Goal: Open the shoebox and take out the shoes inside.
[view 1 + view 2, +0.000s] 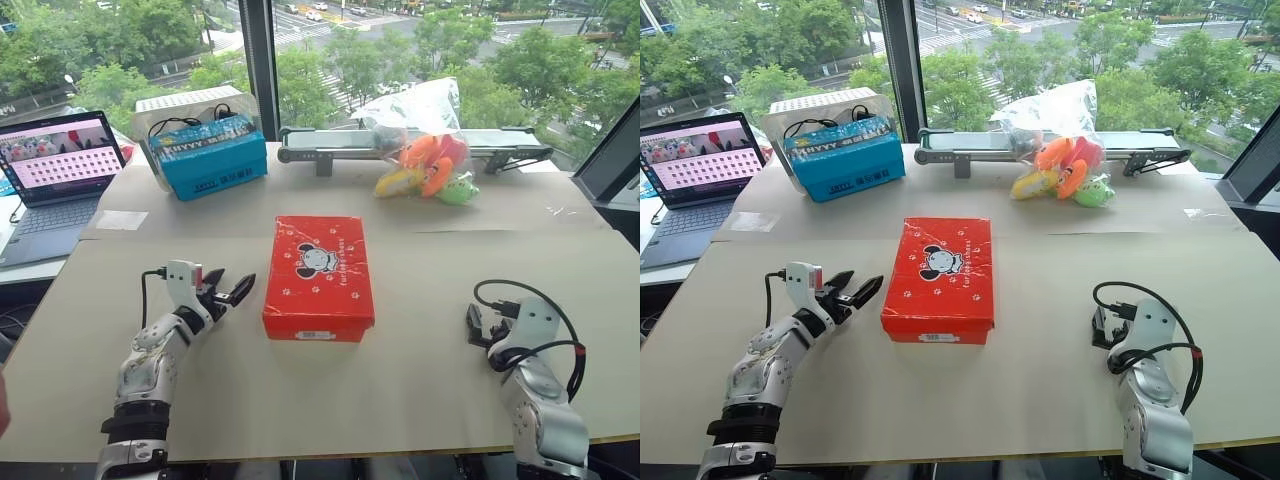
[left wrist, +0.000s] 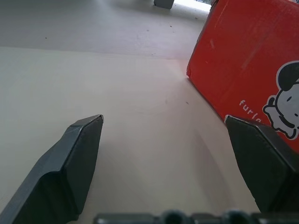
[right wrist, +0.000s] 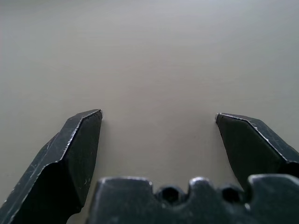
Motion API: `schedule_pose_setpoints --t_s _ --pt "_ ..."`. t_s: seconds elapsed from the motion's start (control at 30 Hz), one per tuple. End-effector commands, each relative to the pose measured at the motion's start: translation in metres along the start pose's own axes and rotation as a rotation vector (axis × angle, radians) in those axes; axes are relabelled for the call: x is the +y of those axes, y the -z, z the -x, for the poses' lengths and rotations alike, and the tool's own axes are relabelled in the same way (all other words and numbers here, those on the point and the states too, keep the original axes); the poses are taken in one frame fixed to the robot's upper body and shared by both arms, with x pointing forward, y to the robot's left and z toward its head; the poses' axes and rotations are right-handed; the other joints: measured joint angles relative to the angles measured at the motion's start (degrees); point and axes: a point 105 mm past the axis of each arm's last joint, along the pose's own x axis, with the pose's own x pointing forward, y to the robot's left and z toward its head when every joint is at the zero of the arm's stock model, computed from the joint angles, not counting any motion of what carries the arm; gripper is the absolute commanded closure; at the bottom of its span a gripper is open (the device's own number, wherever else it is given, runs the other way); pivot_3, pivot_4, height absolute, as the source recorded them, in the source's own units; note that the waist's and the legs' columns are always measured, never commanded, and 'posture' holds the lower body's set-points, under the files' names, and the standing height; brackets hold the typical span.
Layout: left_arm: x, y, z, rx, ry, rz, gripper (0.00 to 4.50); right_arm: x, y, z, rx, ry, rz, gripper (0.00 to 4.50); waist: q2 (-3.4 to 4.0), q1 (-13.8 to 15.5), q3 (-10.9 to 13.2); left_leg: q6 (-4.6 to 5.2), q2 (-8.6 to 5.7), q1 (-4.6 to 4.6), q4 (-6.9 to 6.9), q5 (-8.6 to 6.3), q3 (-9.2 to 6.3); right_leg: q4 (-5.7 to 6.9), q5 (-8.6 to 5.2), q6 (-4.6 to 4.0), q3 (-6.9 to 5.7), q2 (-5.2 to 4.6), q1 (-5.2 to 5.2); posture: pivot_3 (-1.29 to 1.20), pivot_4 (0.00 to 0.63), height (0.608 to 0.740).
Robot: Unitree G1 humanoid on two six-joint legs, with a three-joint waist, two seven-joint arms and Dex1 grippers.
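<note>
The red shoebox [image 1: 318,277] lies shut in the middle of the table, its lid showing a black-and-white cartoon animal and small paw prints. The shoes are hidden. My left gripper [image 1: 233,289] hovers just left of the box's near end, open, fingers pointing toward it with a small gap; the left wrist view has the box's red lid off to the right and nothing between the fingers. My right gripper [image 1: 478,325] stands open and empty well to the right of the box, above bare tabletop.
A blue box [image 1: 208,155] with cables sits at the back left, a laptop [image 1: 52,175] beyond the left edge. A clear bag of orange, yellow and green plush toys [image 1: 432,165] lies at the back right, before a long grey device [image 1: 330,142]. The tabletop [image 1: 400,390] is pale cardboard.
</note>
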Motion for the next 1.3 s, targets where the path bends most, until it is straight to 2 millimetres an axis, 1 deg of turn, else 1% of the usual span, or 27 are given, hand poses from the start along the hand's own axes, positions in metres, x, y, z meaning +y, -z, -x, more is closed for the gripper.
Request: schedule_pose_setpoints --t_s 0.03,0.1,0.13,0.23,0.3,0.33,0.4,0.43,0.5,0.57,0.6,0.63,0.73,0.8,0.9,0.97,1.07,1.2,1.3 --pt "-0.001 -0.006 -0.001 0.000 -0.003 -0.042 0.03 0.002 -0.009 0.001 -0.040 -0.009 0.014 0.00 0.00 -0.02 0.00 0.00 0.00 0.00 0.00 0.00 0.00 0.00 0.00 0.00 0.00 0.00 0.00 0.00 0.150 0.740" --pt "0.001 0.000 -0.002 0.043 -0.004 -0.078 0.03 0.004 -0.009 0.000 -0.040 -0.012 0.014 0.00 0.00 -0.04 0.00 0.00 0.00 0.01 0.00 0.00 0.00 0.00 0.00 0.00 0.00 0.00 0.00 0.00 0.150 0.740" --pt "0.000 -0.001 -0.002 0.046 0.007 -0.080 0.03 0.004 -0.010 0.000 -0.040 -0.013 0.015 0.00 0.00 -0.05 0.00 0.00 0.00 0.02 0.00 0.00 0.00 0.01 0.00 0.00 0.00 0.00 0.01 0.00 0.150 0.740" --pt "-0.020 -0.021 0.000 0.036 0.173 -0.100 0.03 0.008 -0.013 -0.001 -0.035 -0.048 0.042 0.00 0.00 -0.14 0.00 0.00 0.01 0.03 0.00 0.00 0.00 0.04 0.00 -0.01 0.00 0.01 0.00 0.00 0.150 0.740" --pt "-0.033 -0.036 0.004 0.046 0.283 -0.089 0.03 0.012 -0.020 0.000 -0.047 -0.098 0.042 0.00 0.00 -0.20 0.01 0.00 0.02 0.01 0.00 0.00 0.00 0.04 -0.01 -0.02 0.00 0.01 -0.04 0.00 0.150 0.740" --pt "-0.045 -0.043 0.011 0.073 0.377 -0.093 0.03 0.013 -0.025 0.001 -0.053 -0.123 0.046 0.00 -0.01 -0.23 0.02 0.00 0.02 0.01 0.00 0.00 0.00 0.04 -0.01 -0.02 0.02 0.01 -0.04 0.00 0.150 0.740" --pt "-0.065 -0.057 0.033 0.167 0.572 -0.157 0.03 0.015 -0.037 0.003 -0.053 -0.210 0.096 0.00 -0.04 -0.34 0.07 0.00 0.04 -0.06 -0.01 0.00 0.01 0.02 -0.01 -0.02 0.03 0.02 -0.12 0.00 0.150 0.740" --pt "-0.070 -0.062 0.042 0.209 0.625 -0.182 0.03 0.015 -0.042 0.005 -0.046 -0.249 0.121 0.00 -0.03 -0.38 0.09 0.00 0.03 -0.12 -0.04 0.00 0.01 0.03 -0.02 -0.04 0.08 0.03 -0.23 0.00 0.150 0.740" --pt "-0.074 -0.063 0.055 0.284 0.691 -0.229 0.03 0.016 -0.046 0.008 -0.017 -0.319 0.160 0.00 0.02 -0.27 0.09 0.01 0.01 -0.18 -0.12 -0.01 0.03 0.03 -0.04 -0.05 0.27 0.02 -0.40 0.00 0.150 0.740" --pt "-0.072 -0.062 0.061 0.325 0.699 -0.260 0.03 0.016 -0.047 0.012 0.011 -0.377 0.213 0.00 0.02 -0.17 0.08 0.07 -0.02 -0.08 -0.17 -0.04 0.08 0.04 -0.12 -0.07 0.43 0.01 -0.38 0.00 0.150 0.740" --pt "-0.069 -0.064 0.062 0.329 0.691 -0.265 0.03 0.017 -0.048 0.015 0.023 -0.412 0.234 0.00 0.01 -0.15 0.09 0.08 -0.03 -0.06 -0.18 -0.05 0.16 0.02 -0.27 -0.28 0.44 0.02 -0.35 0.00 0.150 0.740" --pt "-0.067 -0.066 0.064 0.330 0.685 -0.266 0.03 0.019 -0.050 0.018 0.034 -0.453 0.257 0.00 -0.01 -0.13 0.10 0.07 -0.02 -0.06 -0.18 -0.05 0.23 0.02 -0.28 -0.28 0.44 0.02 -0.36 0.00 0.150 0.740" --pt "-0.053 -0.074 0.068 0.326 0.648 -0.302 0.03 0.029 -0.051 0.033 0.079 -0.621 0.370 0.00 -0.14 -0.08 0.18 0.07 0.01 -0.11 -0.15 -0.05 0.33 0.06 -0.28 -0.29 0.43 0.07 -0.42 0.00 0.150 0.740" --pt "-0.047 -0.078 0.070 0.319 0.637 -0.313 0.03 0.034 -0.050 0.039 0.104 -0.693 0.413 0.00 -0.19 -0.13 0.20 0.07 0.02 -0.12 -0.15 -0.05 0.34 0.06 -0.29 -0.30 0.46 0.11 -0.45 0.00 0.150 0.740" --pt "-0.039 -0.082 0.073 0.274 0.621 -0.370 0.03 0.047 -0.047 0.051 0.138 -0.844 0.472 0.00 -0.21 -0.19 0.21 0.07 0.07 -0.10 -0.14 -0.05 0.36 0.07 -0.29 -0.31 0.50 0.16 -0.46 0.00 0.150 0.740" --pt "-0.036 -0.081 0.076 0.243 0.622 -0.421 0.03 0.052 -0.037 0.055 0.167 -0.918 0.564 0.00 -0.21 -0.14 0.22 0.07 0.07 -0.10 -0.15 -0.05 0.37 0.06 -0.29 -0.31 0.50 0.16 -0.46 0.00 0.150 0.740" --pt "-0.029 -0.075 0.078 0.262 0.610 -0.402 0.03 0.058 -0.012 0.057 0.217 -1.014 0.701 0.00 -0.32 -0.02 0.24 0.06 0.06 -0.14 -0.15 -0.06 0.47 0.02 -0.30 -0.31 0.54 0.14 -0.51 0.00 0.150 0.740" --pt "-0.032 -0.075 0.077 0.258 0.619 -0.401 0.03 0.069 0.003 0.057 0.204 -1.099 0.717 0.00 -0.53 0.06 0.29 0.05 0.05 -0.24 -0.08 -0.06 0.51 0.03 -0.29 -0.30 0.56 0.13 -0.60 0.00 0.150 0.740" --pt "-0.034 -0.074 0.077 0.265 0.627 -0.400 0.03 0.079 0.007 0.054 0.175 -1.137 0.705 0.00 -0.81 -0.30 0.26 0.05 0.11 -0.19 -0.04 -0.06 0.58 0.08 -0.28 -0.30 0.62 0.17 -0.59 0.00 0.150 0.740"
